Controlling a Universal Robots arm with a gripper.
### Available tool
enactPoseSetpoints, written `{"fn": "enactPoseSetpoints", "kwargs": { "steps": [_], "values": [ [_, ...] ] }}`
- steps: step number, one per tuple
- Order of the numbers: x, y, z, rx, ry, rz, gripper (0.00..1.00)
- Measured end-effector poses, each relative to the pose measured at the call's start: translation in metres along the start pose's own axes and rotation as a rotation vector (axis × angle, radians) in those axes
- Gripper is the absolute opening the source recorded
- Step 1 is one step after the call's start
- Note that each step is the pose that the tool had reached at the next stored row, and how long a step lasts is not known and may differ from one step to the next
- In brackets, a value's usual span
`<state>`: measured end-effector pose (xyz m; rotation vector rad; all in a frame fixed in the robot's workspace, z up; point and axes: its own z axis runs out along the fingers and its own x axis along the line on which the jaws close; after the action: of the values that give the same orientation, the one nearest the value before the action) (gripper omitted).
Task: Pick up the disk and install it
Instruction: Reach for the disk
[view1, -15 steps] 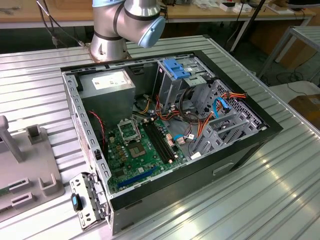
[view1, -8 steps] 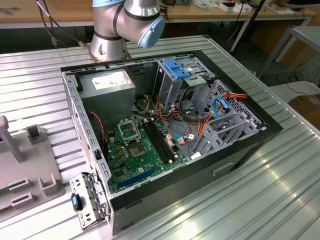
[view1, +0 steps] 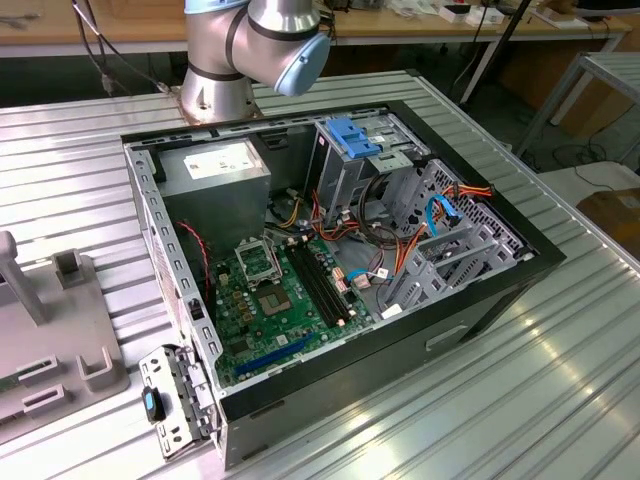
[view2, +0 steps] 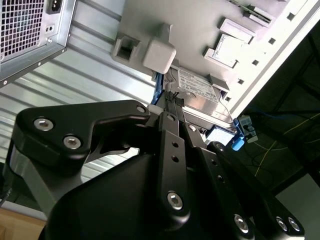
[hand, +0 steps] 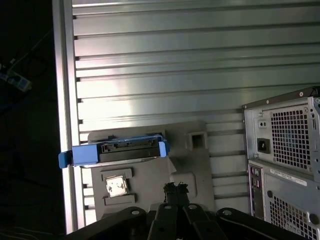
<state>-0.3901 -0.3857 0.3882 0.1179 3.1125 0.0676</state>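
Broadly, the ribbed surface (hand: 200, 60) carries the computer case (view1: 330, 250), whose open inside the exterior view gives, and a grey holder (hand: 195, 165). The first wrist view gives the disk (hand: 115, 152), on edge in that holder. The tool (hand: 175, 189), seemingly closed and empty, hangs near it. A skewed approach could tip the disk.

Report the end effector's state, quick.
End effector: closed. It is not holding the disk, which sits apart from it on the grey fixture.
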Motion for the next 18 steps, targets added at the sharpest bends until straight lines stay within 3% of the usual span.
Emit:
{"fn": "enactPoseSetpoints", "kwargs": {
  "steps": [6, 11, 13, 18],
  "values": [
    [0.0074, 0.0, -0.0002, 0.0, 0.0, 0.0, 0.11],
    [0.0223, -0.0011, -0.0005, 0.0001, 0.0001, 0.0, 0.11],
    [0.0238, -0.0009, -0.0005, 0.0, 0.0, 0.0, 0.11],
    [0.0298, 0.0108, 0.0002, 0.0, 0.0, 0.0, 0.11]
  ]
}}
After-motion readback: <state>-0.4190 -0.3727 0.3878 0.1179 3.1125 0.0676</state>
